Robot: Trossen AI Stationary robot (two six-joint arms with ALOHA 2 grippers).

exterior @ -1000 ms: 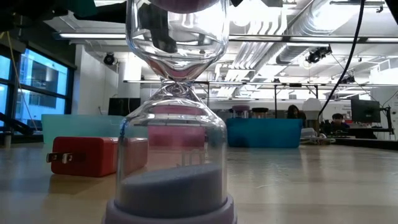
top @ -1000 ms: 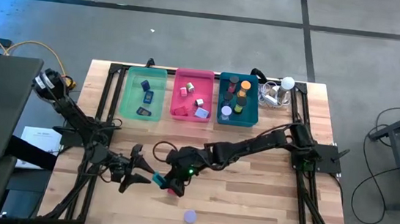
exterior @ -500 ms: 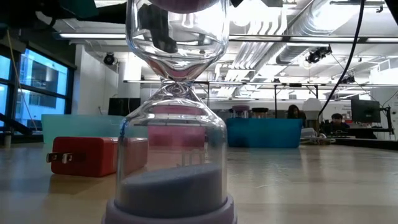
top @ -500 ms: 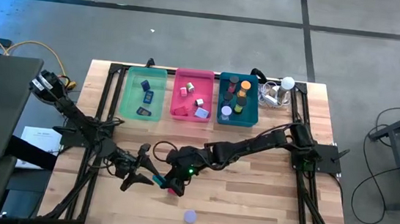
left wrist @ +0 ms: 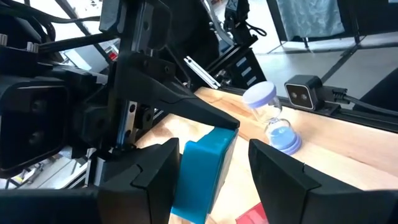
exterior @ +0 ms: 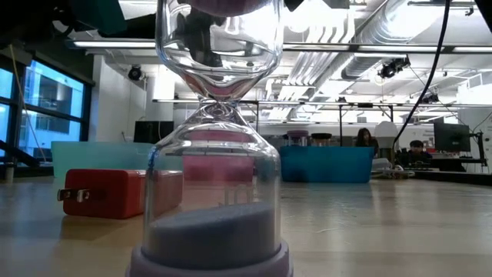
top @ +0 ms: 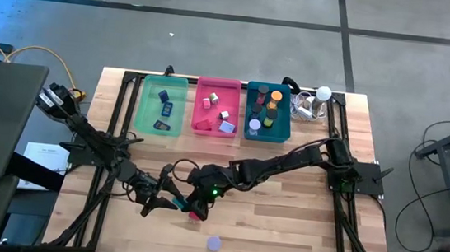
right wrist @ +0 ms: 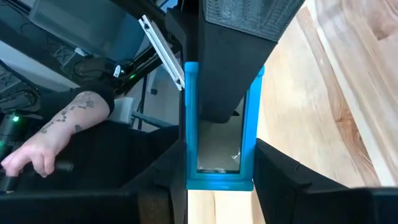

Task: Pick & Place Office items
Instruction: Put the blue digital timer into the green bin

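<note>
Blue block (left wrist: pixel 204 171), flat rectangular plastic, mid-table front: right gripper (top: pixel 187 202) clamped on it; left gripper (left wrist: pixel 214 177) fingers straddle it, apart, contact unclear. Red plug block (exterior: pixel 115 192) beside. Lavender-capped glass hourglass (top: pixel 213 242) near front edge. Green tray (top: pixel 148 106): dark pieces. Pink tray (top: pixel 203 116): pale blocks. Teal tray (top: pixel 283 119): round caps, orange cylinder.

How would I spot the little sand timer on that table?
Look at the wooden table, along the edge farthest from the three plastic trays. The clear glass sand timer with lavender sand stands there, see-through and narrow-waisted, unlike the boxy red plug block nearby.
</note>
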